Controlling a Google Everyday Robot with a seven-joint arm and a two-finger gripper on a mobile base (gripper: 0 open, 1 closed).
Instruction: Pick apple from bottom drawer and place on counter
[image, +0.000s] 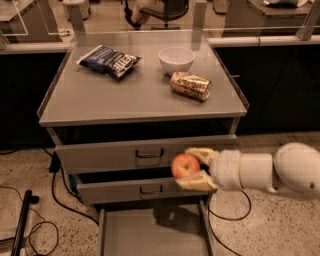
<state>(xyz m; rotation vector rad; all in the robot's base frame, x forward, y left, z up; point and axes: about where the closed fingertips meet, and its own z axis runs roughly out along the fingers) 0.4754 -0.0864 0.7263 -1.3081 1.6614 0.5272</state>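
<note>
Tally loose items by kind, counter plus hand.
Snack bag: 1, on the counter
Bowl: 1, on the counter
Can: 1, on the counter
Apple: 1, gripped in the hand, above the open bottom drawer
Total: 4

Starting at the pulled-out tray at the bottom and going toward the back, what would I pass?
First the bottom drawer → apple, gripped in the claw in front of the upper drawers → gold can → white bowl, both on the counter.
</note>
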